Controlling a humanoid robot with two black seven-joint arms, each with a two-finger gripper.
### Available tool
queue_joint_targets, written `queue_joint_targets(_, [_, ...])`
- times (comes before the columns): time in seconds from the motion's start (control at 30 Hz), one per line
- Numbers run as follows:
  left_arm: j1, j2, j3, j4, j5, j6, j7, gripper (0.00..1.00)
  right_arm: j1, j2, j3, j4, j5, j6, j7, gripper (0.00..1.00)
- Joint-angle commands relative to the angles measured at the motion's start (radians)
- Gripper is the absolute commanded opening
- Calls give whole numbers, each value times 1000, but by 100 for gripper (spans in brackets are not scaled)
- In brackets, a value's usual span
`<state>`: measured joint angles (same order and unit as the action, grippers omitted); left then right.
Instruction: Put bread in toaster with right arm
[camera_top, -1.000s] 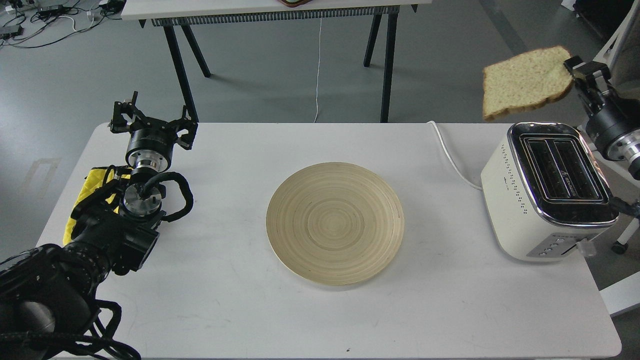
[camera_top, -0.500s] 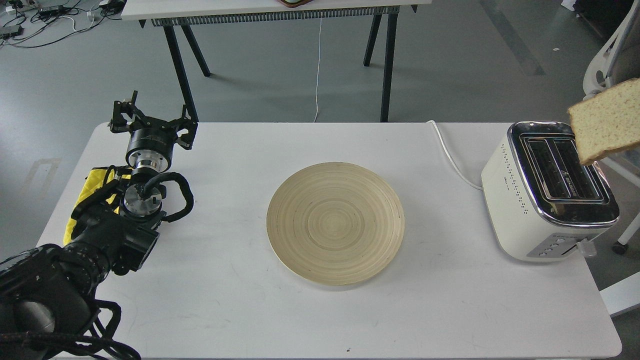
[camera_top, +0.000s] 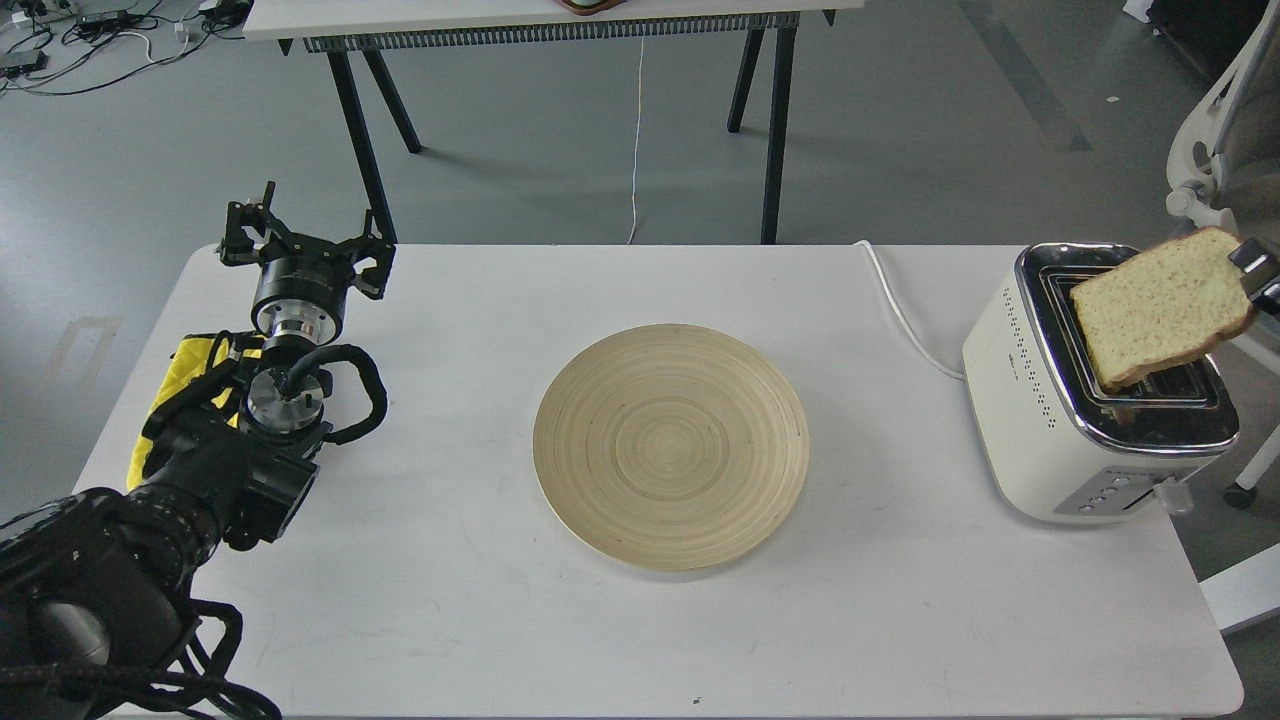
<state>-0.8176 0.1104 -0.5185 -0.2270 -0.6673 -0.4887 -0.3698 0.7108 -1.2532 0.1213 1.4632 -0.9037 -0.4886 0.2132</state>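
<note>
Bread (camera_top: 1160, 306) moved down over toaster (camera_top: 1090, 400), right fingers (camera_top: 1255, 268) pinching its far corner

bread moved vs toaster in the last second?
Yes. The bread has dropped from above and behind the toaster to its slots, held tilted at the right pincer.

The scene is bright and evenly lit by soft, diffuse light from above. Shadows are faint: a thin soft one lies under the near rim of the wooden plate (camera_top: 670, 447), and pale ones spread on the grey floor beneath the far table's legs. The white bench (camera_top: 420, 600) reads clean without blown-out patches. The chrome top of the toaster (camera_top: 1080, 400) catches mild reflections, with no harsh glare. Focus is sharp across the whole view, and the bread (camera_top: 1160, 305) shows little motion blur. Straight edges stay nearly straight toward the borders.
</note>
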Motion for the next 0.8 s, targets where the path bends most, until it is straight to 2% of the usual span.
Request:
queue_joint_targets(0.0, [0,0,0,0,0,0,0,100,1,27,-18,-3,-1,0,0,1])
queue_joint_targets(0.03, [0,0,0,0,0,0,0,100,-1,37,-22,-4,-1,0,0,2])
queue_joint_targets(0.1, [0,0,0,0,0,0,0,100,-1,52,-22,-4,0,0,0,18])
queue_joint_targets(0.17, [0,0,0,0,0,0,0,100,-1,60,-19,-4,2,0,0,53])
queue_joint_targets(0.2, [0,0,0,0,0,0,0,100,-1,66,-12,-3,3,0,0,63])
queue_joint_targets(0.3, [0,0,0,0,0,0,0,100,2,72,7,2,6,0,0,75])
queue_joint_targets(0.33, [0,0,0,0,0,0,0,100,2,72,17,5,8,0,0,76])
queue_joint_targets(0.37, [0,0,0,0,0,0,0,100,2,70,32,8,9,0,-2,83])
queue_joint_targets(0.4, [0,0,0,0,0,0,0,100,2,70,47,11,12,0,-8,98])
queue_joint_targets(0.6, [0,0,0,0,2,0,0,100,15,101,205,19,20,0,-14,100])
queue_joint_targets(0.77, [0,0,0,0,0,0,0,100,15,311,331,46,161,0,-21,100])
